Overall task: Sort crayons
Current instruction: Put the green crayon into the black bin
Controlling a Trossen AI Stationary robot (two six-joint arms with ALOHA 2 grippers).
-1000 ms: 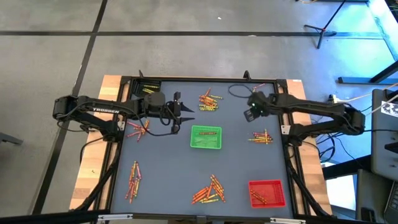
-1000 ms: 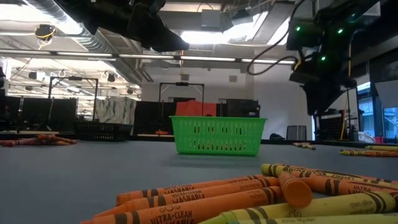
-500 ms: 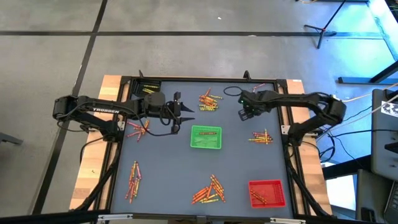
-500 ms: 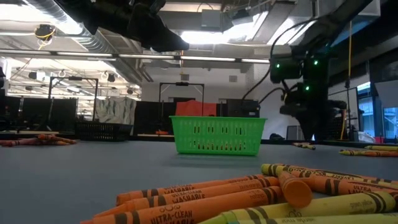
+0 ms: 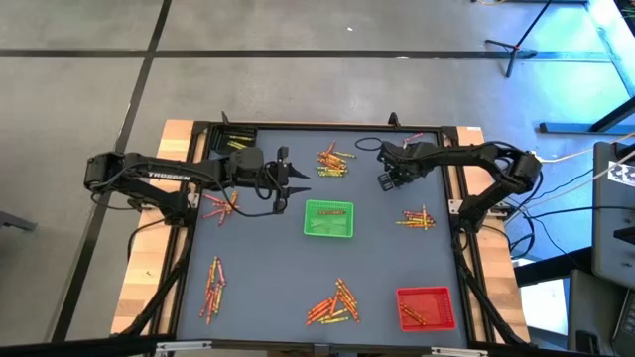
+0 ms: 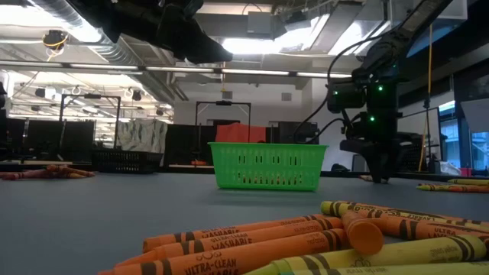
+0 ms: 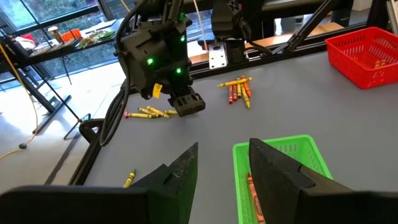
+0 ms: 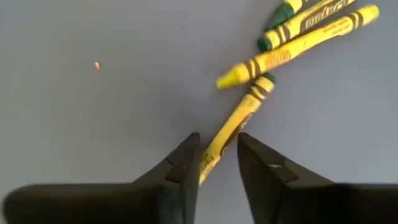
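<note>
Crayon (image 8: 230,134): yellow, far right on bench (image 5: 258,268) | right pincer (image 8: 217,155) has dropped, narrowing around it, likely grasp starting | left pincer (image 7: 222,163) still hovers half-open near green tray (image 5: 328,219)

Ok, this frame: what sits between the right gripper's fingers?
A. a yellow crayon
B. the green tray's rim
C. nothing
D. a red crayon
A: in the right wrist view a yellow crayon runs between the right gripper fingers, down at the table.
</note>
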